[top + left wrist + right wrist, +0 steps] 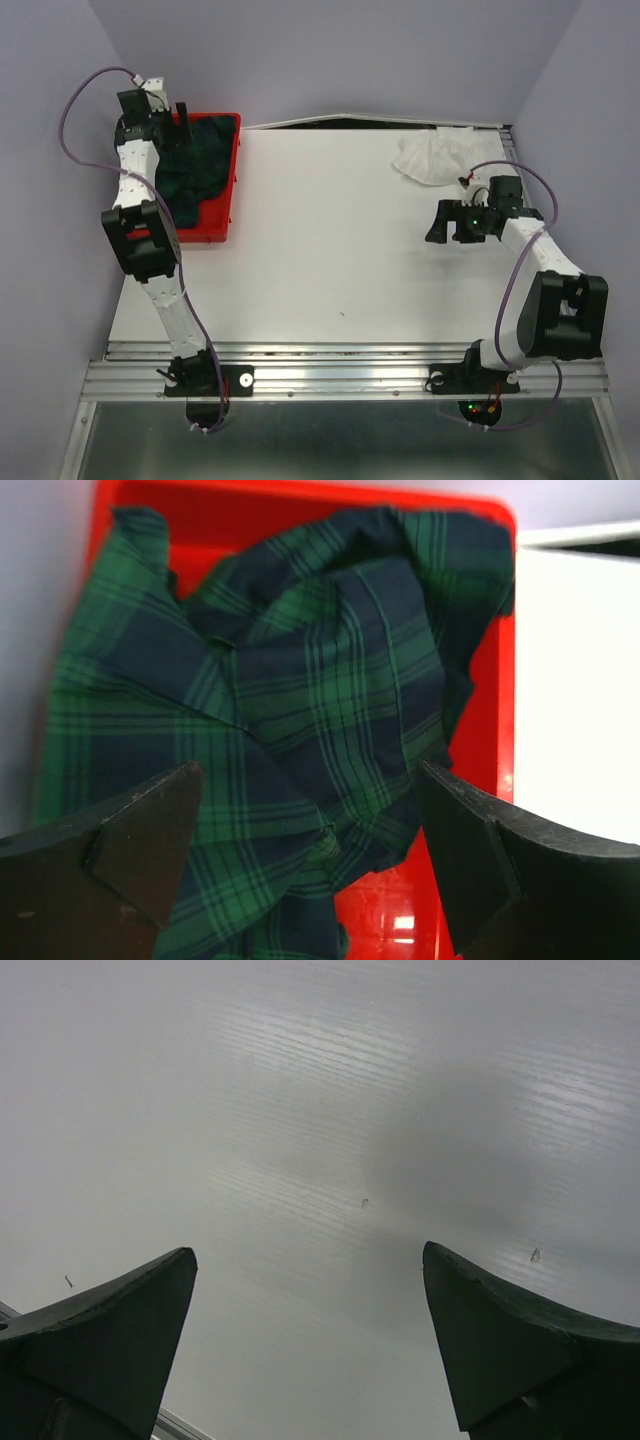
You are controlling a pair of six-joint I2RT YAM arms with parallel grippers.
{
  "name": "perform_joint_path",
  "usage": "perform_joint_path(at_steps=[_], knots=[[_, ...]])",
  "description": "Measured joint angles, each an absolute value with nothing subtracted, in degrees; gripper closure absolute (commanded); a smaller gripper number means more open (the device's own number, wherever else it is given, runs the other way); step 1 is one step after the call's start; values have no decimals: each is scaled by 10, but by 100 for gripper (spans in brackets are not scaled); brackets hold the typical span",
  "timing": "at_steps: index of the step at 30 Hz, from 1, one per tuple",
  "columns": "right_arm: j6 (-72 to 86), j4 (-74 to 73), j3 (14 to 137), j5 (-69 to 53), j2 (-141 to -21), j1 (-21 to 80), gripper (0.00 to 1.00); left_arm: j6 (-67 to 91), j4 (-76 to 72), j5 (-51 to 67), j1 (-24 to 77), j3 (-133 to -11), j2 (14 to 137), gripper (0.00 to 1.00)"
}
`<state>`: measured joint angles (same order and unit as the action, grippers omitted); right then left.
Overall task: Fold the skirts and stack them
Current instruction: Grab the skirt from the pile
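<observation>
The dark green and navy tartan skirt (195, 165) lies crumpled in the red tray (225, 235) at the back left. In the left wrist view the skirt (300, 700) fills most of the tray (420, 910). My left gripper (178, 122) hangs well above the skirt, open and empty; its midpoint in the wrist view (310, 820) is over the middle of the cloth. The white thin garment (440, 155) lies bunched at the back right of the table. My right gripper (436, 223) is open and empty in front of it, over bare table (310, 1300).
The white table (330, 230) lies between purple walls on three sides. The tray sits against the left wall. A metal rail (340, 365) runs along the near edge by the arm bases. A dark gap (380, 122) shows behind the table's back edge.
</observation>
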<state>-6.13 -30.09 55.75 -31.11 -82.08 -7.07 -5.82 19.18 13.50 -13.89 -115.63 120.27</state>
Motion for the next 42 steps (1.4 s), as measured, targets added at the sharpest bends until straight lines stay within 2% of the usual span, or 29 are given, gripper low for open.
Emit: perform_joint_path(at_steps=[3,7,11,21,31,36,37,39,40,42], knots=[[-62,-296,557,-311,-830,-71,0,-81,192,146,-137,-1154,1225,15],[-62,-295,557,-311,-843,-71,0,-126,156,157,-131,-1096,1221,33],[-62,-295,557,-313,-851,-71,0,-182,154,149,-121,-1053,1220,41],[-62,-295,559,-316,-872,-71,0,-336,189,148,-90,-1055,1231,41],[-59,-297,572,-315,-887,-71,0,-385,202,149,-86,-1074,1298,27],[-57,-300,579,-315,-891,-71,0,-392,205,159,-83,-1085,1320,25],[-57,-300,582,-315,-892,-71,0,-392,205,161,-83,-1087,1323,27],[-56,-300,585,-315,-896,-70,0,-391,204,165,-82,-1098,1333,37],[-56,-300,586,-315,-896,-71,0,-391,204,166,-82,-1100,1337,47],[-55,-301,586,-315,-897,-70,0,-388,204,168,-81,-1104,1341,60]])
